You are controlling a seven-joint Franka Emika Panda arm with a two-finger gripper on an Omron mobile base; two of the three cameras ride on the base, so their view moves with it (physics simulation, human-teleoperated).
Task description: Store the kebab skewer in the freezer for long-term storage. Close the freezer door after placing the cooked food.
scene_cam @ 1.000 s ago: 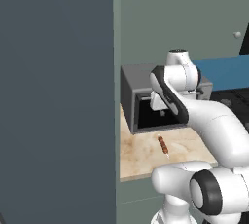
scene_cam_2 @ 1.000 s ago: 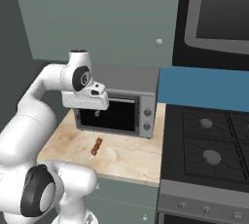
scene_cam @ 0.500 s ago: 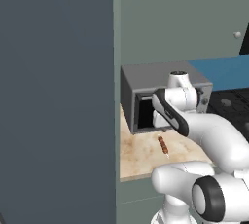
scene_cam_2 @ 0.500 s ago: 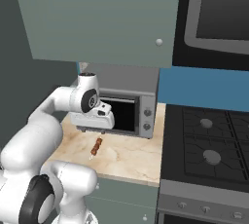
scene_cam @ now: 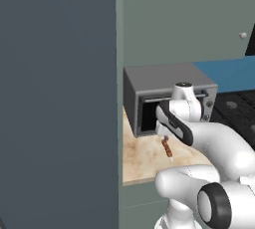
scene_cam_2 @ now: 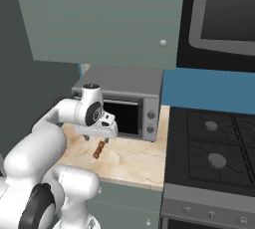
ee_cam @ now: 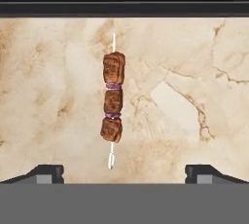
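Now that the arm has dropped from microwave height, the left base view shows the gripper (scene_cam: 164, 134) just above the kebab skewer (scene_cam: 167, 148) on the counter (scene_cam: 139, 161). From the right, the hand hangs over the skewer's far end beside the microwave (scene_cam_2: 149, 101). Looking along the hand, the jaws stand wide and empty, the skewer centred between them, so a pickup looks next.

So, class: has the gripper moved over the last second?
Yes. The gripper has dropped from level with the microwave top to just above the kebab skewer on the counter.
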